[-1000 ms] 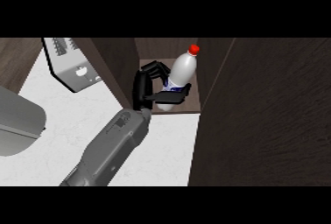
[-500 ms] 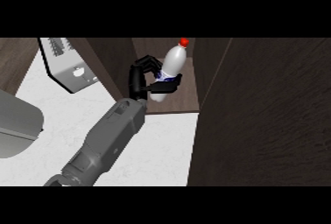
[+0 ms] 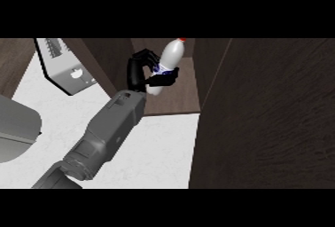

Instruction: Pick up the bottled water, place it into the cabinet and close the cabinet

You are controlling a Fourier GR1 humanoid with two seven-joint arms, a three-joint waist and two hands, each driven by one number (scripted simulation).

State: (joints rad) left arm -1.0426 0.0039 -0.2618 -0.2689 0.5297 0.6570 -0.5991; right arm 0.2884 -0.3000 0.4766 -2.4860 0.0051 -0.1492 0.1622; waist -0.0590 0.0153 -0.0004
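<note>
Here the black hand (image 3: 145, 71) at the end of a grey forearm is curling its fingers and thumb round the white plastic water bottle with the red cap and blue label (image 3: 167, 60), gripping it at the label, probably so the base can go down first; the bottle is hanging tilted over the brown wooden shelf of the open cabinet (image 3: 173, 102), beyond the white table (image 3: 153, 146); compared with half a second earlier, it is sitting deeper inside; the other hand is out of view.
</note>
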